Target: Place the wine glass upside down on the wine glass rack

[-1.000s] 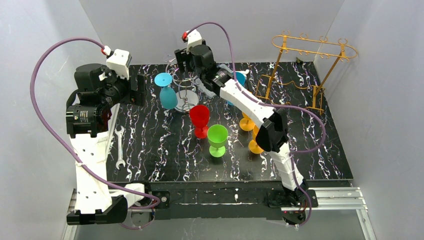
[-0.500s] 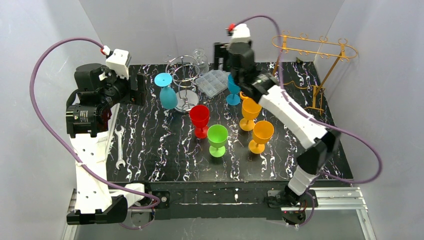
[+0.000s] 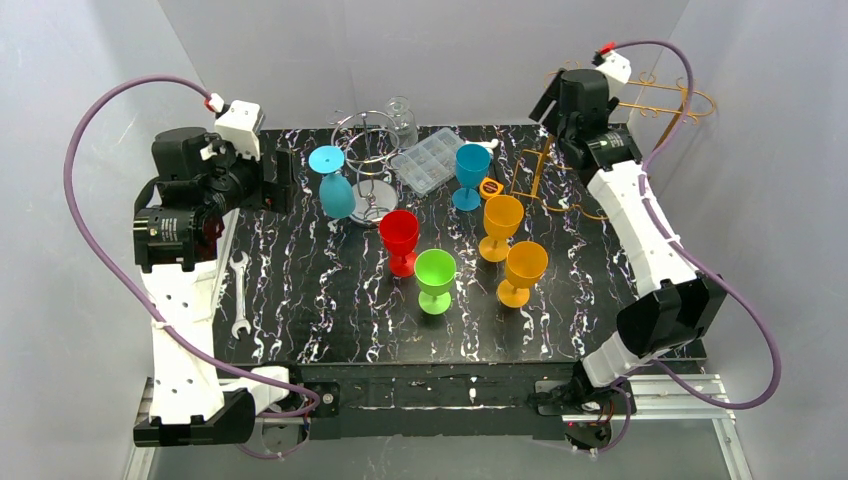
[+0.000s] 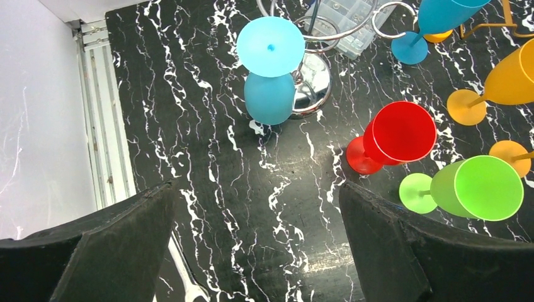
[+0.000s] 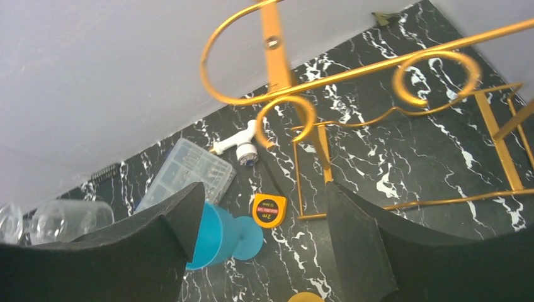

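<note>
Carrying everything is the black marbled worktop point(image 3: 300, 300). Well right of the chrome wine glass rack point(image 4: 313, 94), a gold wire rack point(image 5: 277, 44) stands at the back. The right jaws hang beside its top rail, spread wide and empty. The left jaws, likewise wide apart and holding nothing, hover left of the chrome rack. A light-blue wine glass point(image 3: 336, 195) hangs upside down on that rack's left side. In front of it stand a red glass point(image 3: 399, 235) and a green glass point(image 3: 435, 272). To its right are a teal glass point(image 3: 472, 165), an orange glass point(image 3: 503, 218) and another orange glass point(image 3: 526, 265), all upright. A yellow tape measure point(image 5: 266, 209) lies beyond the teal one.
</note>
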